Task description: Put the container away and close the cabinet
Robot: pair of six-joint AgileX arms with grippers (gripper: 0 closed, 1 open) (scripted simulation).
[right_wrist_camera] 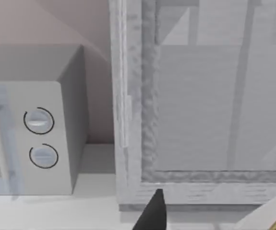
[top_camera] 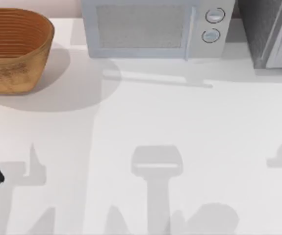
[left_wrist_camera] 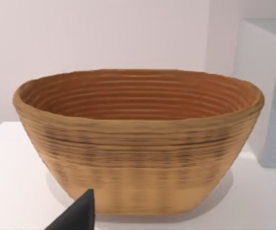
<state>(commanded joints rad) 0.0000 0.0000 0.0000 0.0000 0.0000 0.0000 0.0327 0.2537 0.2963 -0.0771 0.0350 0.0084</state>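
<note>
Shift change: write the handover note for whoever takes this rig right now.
Left gripper: near the top view's left edge, facing the woven basket; nothing visibly held, finger state unclear.
Right gripper: facing the cabinet; finger state unclear.
Basket stands upright on the table at back left, beside the microwave. Cabinet sits at back right, right of the microwave.
Done: nothing visible; the basket is not in the cabinet.
Left: grasp the basket, place it in the cabinet, close it.

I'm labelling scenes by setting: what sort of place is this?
Probably a kitchen counter, in simulation: a white table carrying a microwave with two round dials, a woven basket at the left, and a grey cabinet at the right.
</note>
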